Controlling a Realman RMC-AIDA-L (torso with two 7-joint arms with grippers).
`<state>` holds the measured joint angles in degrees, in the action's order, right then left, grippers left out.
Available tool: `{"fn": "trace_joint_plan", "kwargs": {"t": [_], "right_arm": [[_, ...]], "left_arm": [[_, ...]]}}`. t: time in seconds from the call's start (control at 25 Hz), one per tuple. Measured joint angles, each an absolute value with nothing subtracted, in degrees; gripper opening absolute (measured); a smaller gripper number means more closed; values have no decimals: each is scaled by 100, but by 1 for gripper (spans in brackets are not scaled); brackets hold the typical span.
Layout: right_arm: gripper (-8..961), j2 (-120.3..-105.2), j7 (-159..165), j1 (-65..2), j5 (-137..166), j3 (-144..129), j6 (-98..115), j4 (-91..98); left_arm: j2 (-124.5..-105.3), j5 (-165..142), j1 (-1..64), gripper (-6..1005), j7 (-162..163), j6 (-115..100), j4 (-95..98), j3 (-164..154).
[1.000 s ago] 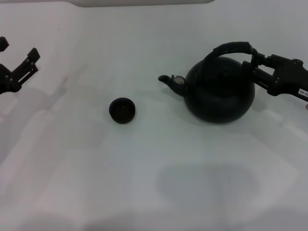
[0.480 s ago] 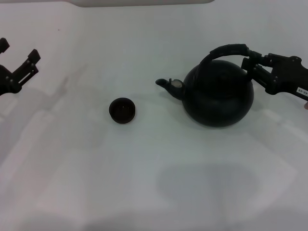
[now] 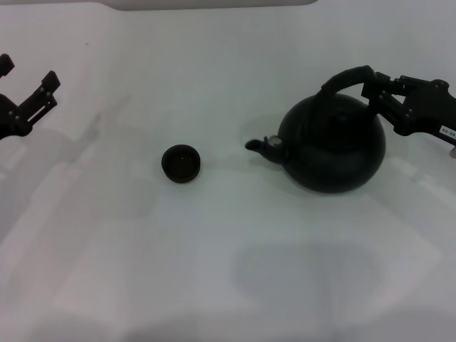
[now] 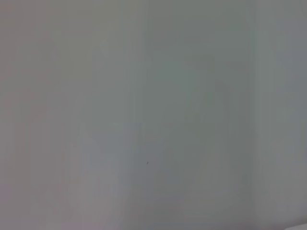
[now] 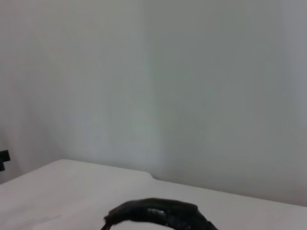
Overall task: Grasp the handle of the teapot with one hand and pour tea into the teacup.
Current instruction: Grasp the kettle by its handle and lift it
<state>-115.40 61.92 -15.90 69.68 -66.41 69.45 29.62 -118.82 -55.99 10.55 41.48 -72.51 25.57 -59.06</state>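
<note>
The dark round teapot (image 3: 333,153) is at the right in the head view, tipped so that its spout (image 3: 262,145) with the silvery tag points left and slightly down. My right gripper (image 3: 373,88) is shut on the right end of the black hoop handle (image 3: 345,77). The handle's crown also shows in the right wrist view (image 5: 158,213). The tiny dark teacup (image 3: 180,163) stands upright on the table, well to the left of the spout and apart from it. My left gripper (image 3: 27,74) is open and empty at the far left.
The white table (image 3: 214,271) extends all around the cup and pot. A pale raised edge (image 3: 214,3) runs along the back. The left wrist view shows only a blank pale surface.
The teapot has shifted a little to the right and nearer, and tipped, so its spout has dropped. My right gripper stays on the handle. The cup and left arm have not moved.
</note>
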Motion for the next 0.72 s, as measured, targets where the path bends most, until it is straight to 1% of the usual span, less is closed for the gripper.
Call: {"fn": "trace_joint_plan", "kwargs": {"t": [0.72], "right_arm": [[186, -11551, 5735, -1626, 6786, -6691, 6949, 2948]], "left_arm": [[-11883, -5598, 1055, 836, 4148, -7201, 2557, -5906]]}}
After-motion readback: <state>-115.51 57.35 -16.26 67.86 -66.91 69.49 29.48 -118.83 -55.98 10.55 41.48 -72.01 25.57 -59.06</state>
